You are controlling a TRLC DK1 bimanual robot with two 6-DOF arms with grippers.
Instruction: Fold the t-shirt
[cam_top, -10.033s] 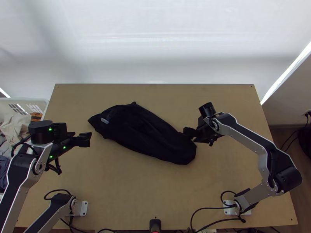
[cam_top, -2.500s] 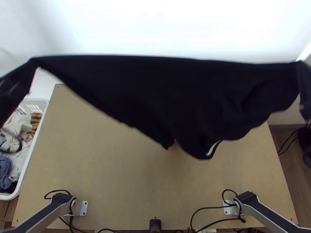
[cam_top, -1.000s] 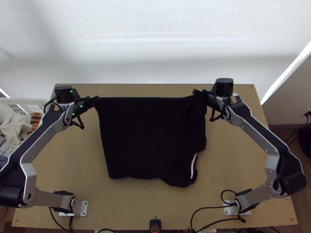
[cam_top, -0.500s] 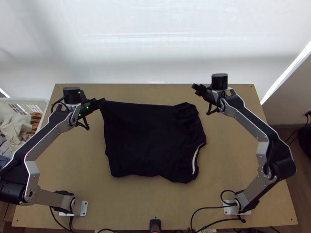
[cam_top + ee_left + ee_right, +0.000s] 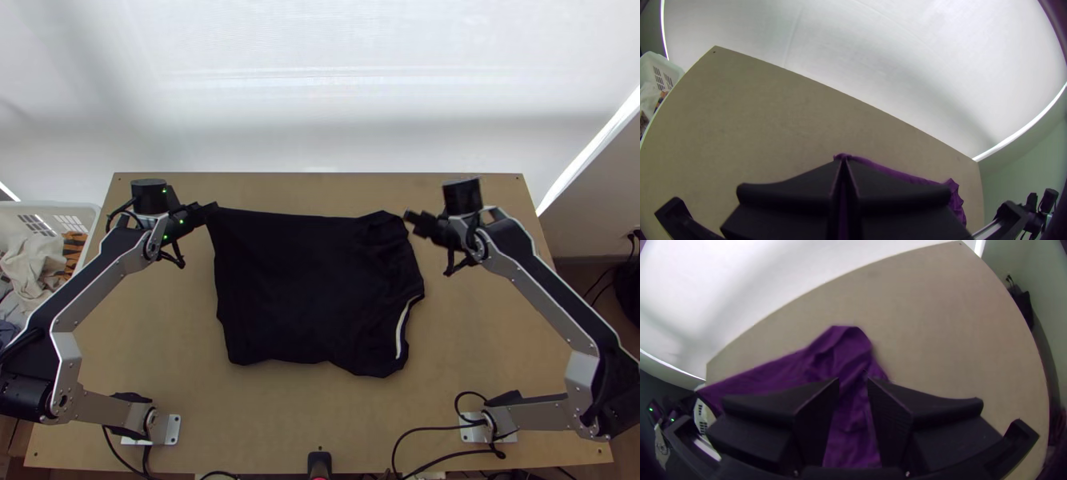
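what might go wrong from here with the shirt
The left gripper is shut on one far corner of the t-shirt, while the right gripper is open and holds nothing; pulling now might drag the shirt askew.

The far corner near the right gripper is rumpled, so its jaws may pinch too little cloth or several layers.

The side with the white strip lies uneven, so a fold made now would likely come out crooked.
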